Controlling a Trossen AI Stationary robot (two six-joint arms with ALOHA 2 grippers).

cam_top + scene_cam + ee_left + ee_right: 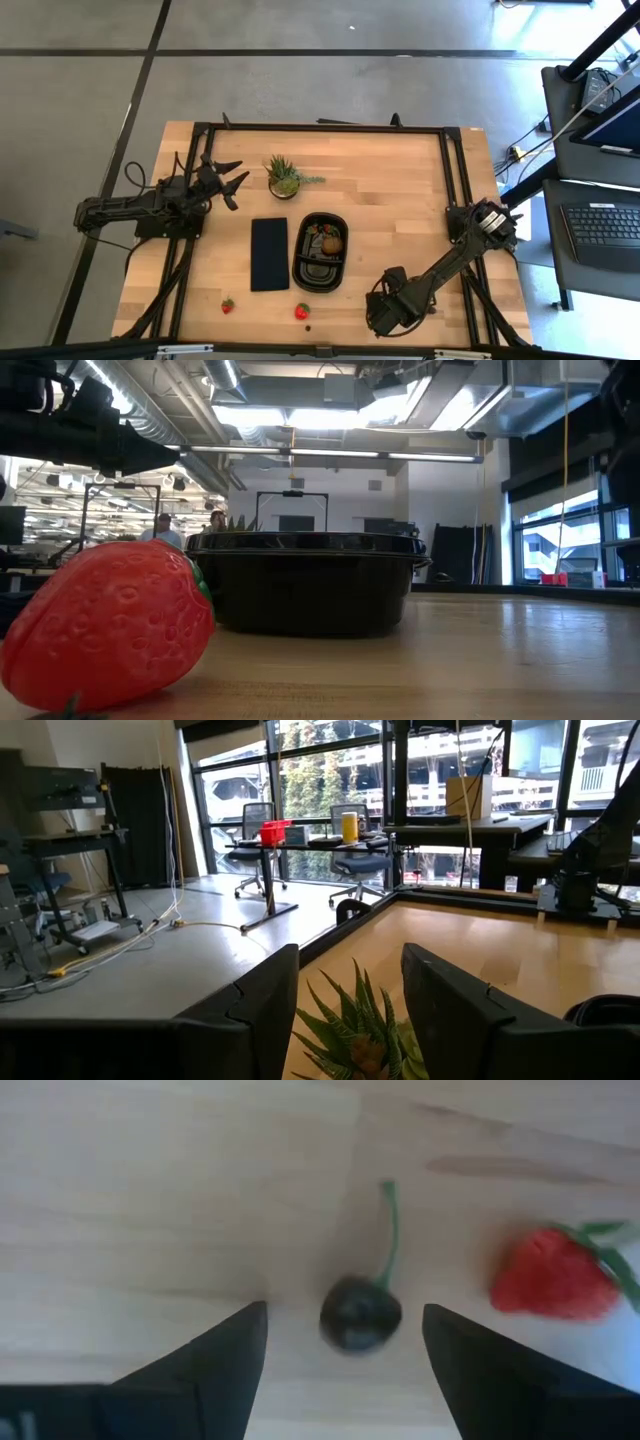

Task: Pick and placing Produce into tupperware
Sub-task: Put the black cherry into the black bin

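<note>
The black tupperware (320, 262) sits mid-table with a strawberry (325, 231) and a brown kiwi-like fruit (332, 244) in its far end; the low view shows its wall (305, 595). Two strawberries (228, 305) (301, 311) and a tiny dark berry (308, 327) lie near the table's near edge. My right gripper (380, 316) points down, right of the tupperware. In its wrist view its open fingers (345, 1312) stand on either side of a dark stemmed berry (360, 1315), apart from it, with a strawberry (550, 1275) beside it. My left gripper (238, 185) waits open at the far left.
A spiky green potted plant (283, 178) stands just ahead of my left gripper (350, 975), and a flat dark panel (269, 253) lies left of the tupperware. A large strawberry (110, 625) fills the low view's near left. Bare wood lies at the table's far right.
</note>
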